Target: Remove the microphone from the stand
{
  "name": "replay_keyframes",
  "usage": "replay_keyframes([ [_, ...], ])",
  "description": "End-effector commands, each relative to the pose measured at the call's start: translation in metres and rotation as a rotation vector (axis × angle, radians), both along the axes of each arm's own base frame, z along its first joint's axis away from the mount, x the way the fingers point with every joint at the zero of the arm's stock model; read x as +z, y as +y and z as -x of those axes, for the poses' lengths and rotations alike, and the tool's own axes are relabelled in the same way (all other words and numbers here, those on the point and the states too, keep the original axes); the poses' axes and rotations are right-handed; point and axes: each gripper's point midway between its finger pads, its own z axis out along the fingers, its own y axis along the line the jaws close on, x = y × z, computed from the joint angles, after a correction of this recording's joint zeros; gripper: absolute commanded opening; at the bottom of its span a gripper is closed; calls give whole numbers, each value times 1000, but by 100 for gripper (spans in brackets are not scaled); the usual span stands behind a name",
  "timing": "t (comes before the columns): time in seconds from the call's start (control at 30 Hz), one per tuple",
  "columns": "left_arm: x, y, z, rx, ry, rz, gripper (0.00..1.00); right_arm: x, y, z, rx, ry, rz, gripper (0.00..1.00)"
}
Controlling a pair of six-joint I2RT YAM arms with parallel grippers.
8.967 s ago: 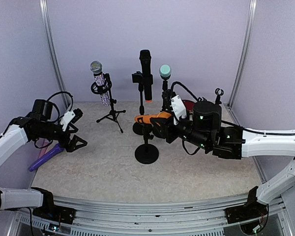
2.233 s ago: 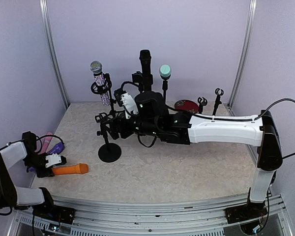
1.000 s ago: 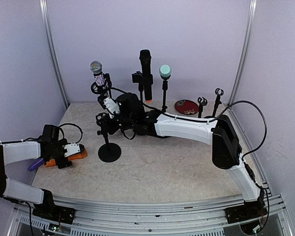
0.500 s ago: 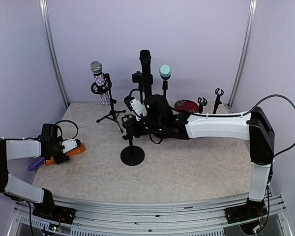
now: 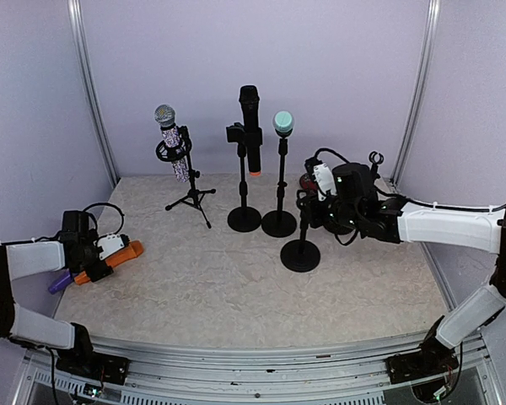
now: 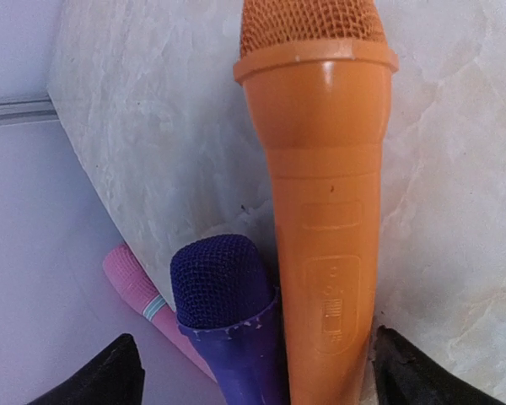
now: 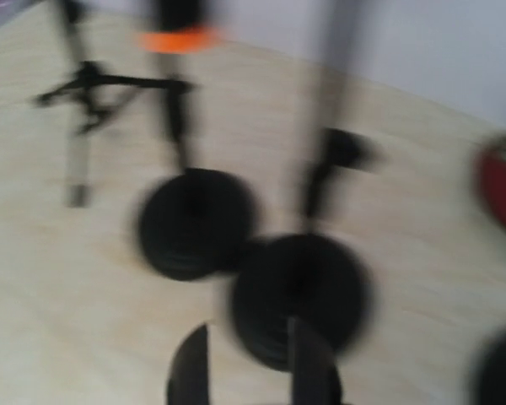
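Observation:
The orange microphone lies flat on the table at the far left, beside a purple one. My left gripper stands open over both handles, with its fingertips wide on either side and gaps showing. The orange body runs down the middle of the left wrist view. An empty black stand stands right of centre on its round base. My right gripper is shut on the top of the stand. The right wrist view is blurred, and the gripper shows only as two dark fingertips.
At the back stand a sparkly microphone on a tripod, a black microphone and a teal-headed one, each on a round-based stand. A pink microphone lies at the left wall. A red dish and small clip stands are at the back right.
My right gripper has carried the empty stand from the left-middle of the table to right of centre. The orange microphone has shifted slightly, with the left gripper staying over it.

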Motion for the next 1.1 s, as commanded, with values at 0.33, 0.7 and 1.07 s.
replay_keyframes([
  [0.33,95,-61,-9,-42,-128,444,99,4,-185,-38,-456,-44,29,0],
  [0.7,135,-76,-6,-29,-183,547,99,13,-257,-59,-684,-65,17,0],
  [1.07,158,-74,-5,61,-213,591,99,75,-252,-48,-683,-177,-143,100],
])
